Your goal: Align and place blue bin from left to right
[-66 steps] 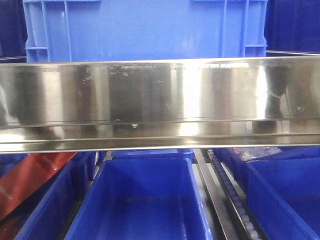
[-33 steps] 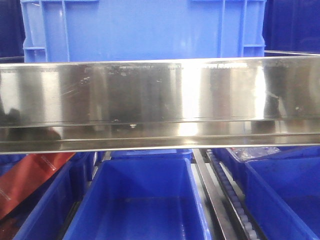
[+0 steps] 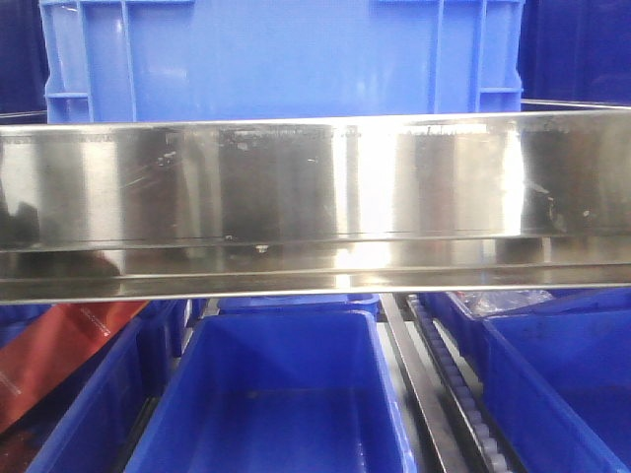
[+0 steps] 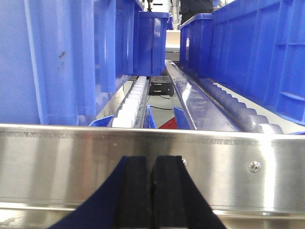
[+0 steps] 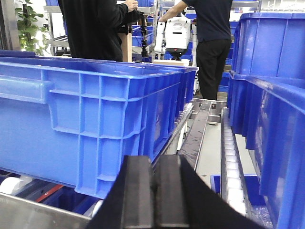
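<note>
The blue bin [image 3: 286, 59] stands on the upper shelf behind a steel rail [image 3: 315, 197]; only its lower wall shows in the front view. In the right wrist view it fills the left side, as a ribbed blue bin [image 5: 95, 119] on rollers. My right gripper [image 5: 155, 160] is shut and empty, just off that bin's near right corner. My left gripper [image 4: 153, 160] is also shut with nothing in it, right in front of the steel rail [image 4: 228, 167], facing the gap between two rows of blue bins.
Deeper blue bins [image 3: 286, 394] sit on the lower level beneath the rail. Roller tracks [image 4: 131, 100] and a steel divider [image 4: 200, 105] run back between bins on the left [image 4: 47, 62] and right [image 4: 257, 52]. More bins [image 5: 276, 119] stand right; two people [image 5: 209, 43] stand behind.
In the front view the blue bin has shifted a little to the left behind the rail. Nothing else differs.
</note>
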